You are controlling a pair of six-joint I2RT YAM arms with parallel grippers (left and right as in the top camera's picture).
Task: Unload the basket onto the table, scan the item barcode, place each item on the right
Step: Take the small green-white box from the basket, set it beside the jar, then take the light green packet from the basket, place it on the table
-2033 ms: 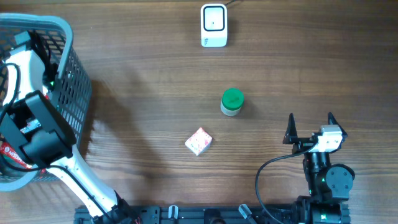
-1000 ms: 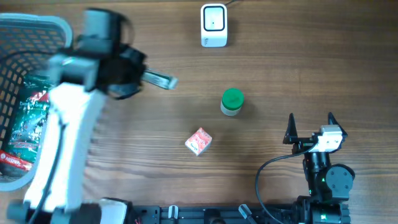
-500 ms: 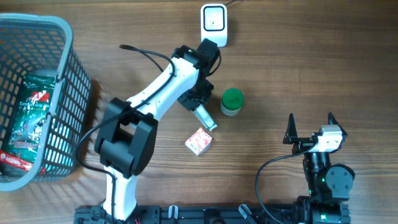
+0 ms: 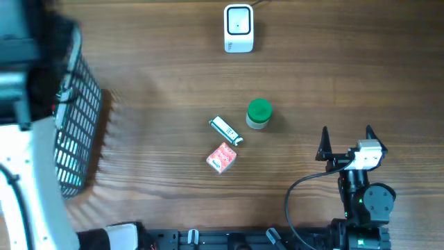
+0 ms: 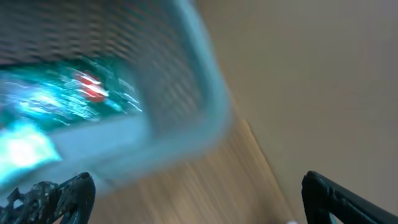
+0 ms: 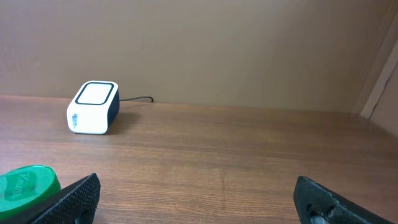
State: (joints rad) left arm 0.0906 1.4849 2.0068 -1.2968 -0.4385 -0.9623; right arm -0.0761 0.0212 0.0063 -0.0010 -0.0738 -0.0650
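Half a second back the left arm was stretched across the middle of the bench point(image 4: 152, 83), lowering a white tube point(image 4: 226, 130) beside the green-lidded jar point(image 4: 259, 113). Now the arm has swung away to the far left, over the basket point(image 4: 78, 132), and the tube lies loose on the wood, just left of the jar and just above the pink box point(image 4: 221, 157). None of the three touches another

Seen from the wrist, the left gripper point(image 5: 194, 186) is spread wide, its two fingertips at opposite corners of the blurred picture, with nothing between them. Below it are the basket's rim and a green packet point(image 5: 68, 102) inside. The right gripper point(image 4: 345, 135) is parked at the lower right, jaws equally wide and empty, facing the scanner point(image 4: 238, 28) at the far edge

My reading is that the tube is finished with and the arm is going for the next item, most likely the packet. The next move calls for the gripper to drop inside the basket walls without catching the mesh and close on the packet. It then has to lift it clear and carry it to the scanner with its barcode facing the window. Where that barcode sits cannot be told from so blurred a view
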